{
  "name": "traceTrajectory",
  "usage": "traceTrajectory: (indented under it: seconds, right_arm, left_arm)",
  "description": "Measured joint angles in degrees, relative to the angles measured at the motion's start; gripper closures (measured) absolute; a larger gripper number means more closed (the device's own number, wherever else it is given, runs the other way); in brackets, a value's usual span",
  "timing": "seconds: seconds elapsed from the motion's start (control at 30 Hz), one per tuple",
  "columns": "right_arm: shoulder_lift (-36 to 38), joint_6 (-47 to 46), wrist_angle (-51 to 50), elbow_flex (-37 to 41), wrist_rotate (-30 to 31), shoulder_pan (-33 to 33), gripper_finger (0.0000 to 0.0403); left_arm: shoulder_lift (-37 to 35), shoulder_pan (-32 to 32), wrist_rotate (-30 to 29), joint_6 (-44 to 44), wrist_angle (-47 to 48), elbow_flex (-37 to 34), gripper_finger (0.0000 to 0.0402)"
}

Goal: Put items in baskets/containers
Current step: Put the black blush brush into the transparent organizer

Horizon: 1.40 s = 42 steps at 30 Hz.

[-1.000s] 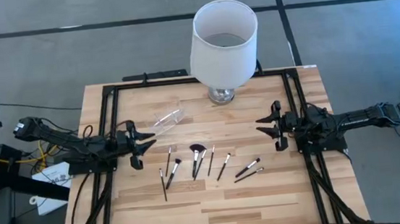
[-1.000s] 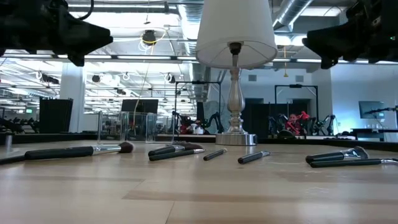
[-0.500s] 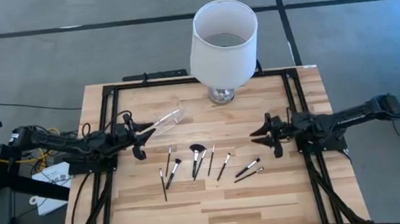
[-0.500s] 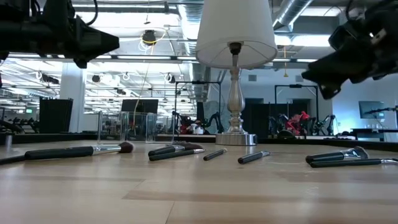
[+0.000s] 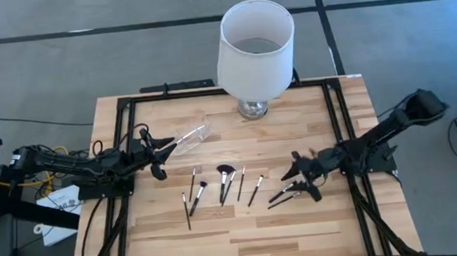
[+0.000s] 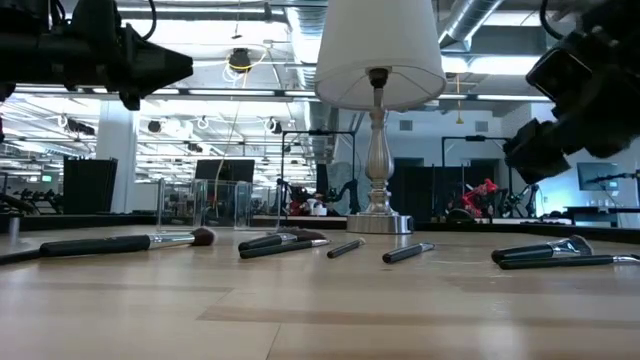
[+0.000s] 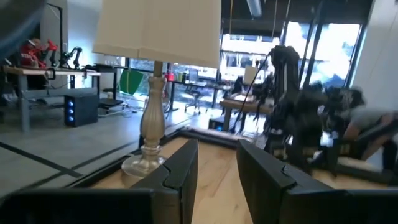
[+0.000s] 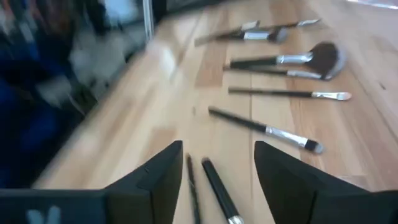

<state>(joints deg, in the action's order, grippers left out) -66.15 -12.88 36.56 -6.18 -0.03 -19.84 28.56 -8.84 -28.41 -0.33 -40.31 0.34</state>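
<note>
On the pale wooden bench [image 5: 245, 226], thin dark-handled makeup brushes [image 5: 255, 190] are lying loose; light, stiff, rolling easily; handle mid-shaft suits gripping; right gripper [image 5: 300, 174] is hovering above, jaws apart; left gripper [image 5: 158, 153], jaws apart, is waiting beside the clear glossy plastic box [image 5: 189, 137].

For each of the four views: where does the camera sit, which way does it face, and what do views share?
High: overhead, slanting down; both arms, left gripper, right gripper, brushes, box.
Low: table height, facing the room; lamp, arms above.
Left wrist: past its open fingers toward the lamp and right arm.
Right wrist: past its open fingers onto the brushes.
Shared: brushes in high, low and right wrist views.
</note>
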Motion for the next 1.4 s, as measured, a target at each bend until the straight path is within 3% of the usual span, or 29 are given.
traceTrajectory:
  seconds: [0.17,0.53,0.7,0.93,1.13,1.27,1.4]
  right_arm:
    - [-9.5,5.6,-0.2,-3.0,0.3,-2.3,0.0202]
    - [-23.1,6.1,2.0,-3.9,3.4,-1.1,0.0233]
    - [-25.4,6.5,2.9,-4.1,4.2,-1.2,0.0269]
    - [-25.9,8.7,3.7,-4.1,3.4,-0.2,0.0369]
    - [-25.3,10.1,7.0,-4.5,0.9,2.8,0.0369]
    - [-25.0,14.3,0.3,-11.2,1.6,4.7,0.0362]
    - [-25.0,17.0,-18.3,-23.0,1.5,7.4,0.0368]
  left_arm:
    - [0.0,0.0,0.9,-1.5,-0.9,0.0,0.0293]
    - [0.0,0.0,1.3,-1.5,-1.4,0.0,0.0293]
    - [0.0,0.0,1.3,-1.5,-1.4,0.0,0.0293]
    - [0.0,0.0,1.7,-2.0,-1.5,0.0,0.0293]
    - [2.3,-0.1,12.5,-8.8,-1.7,0.1,0.0293]
    - [7.8,0.0,13.3,-11.1,-1.7,3.1,0.0293]
    - [17.0,0.0,17.0,-10.9,-1.6,8.9,0.0293]
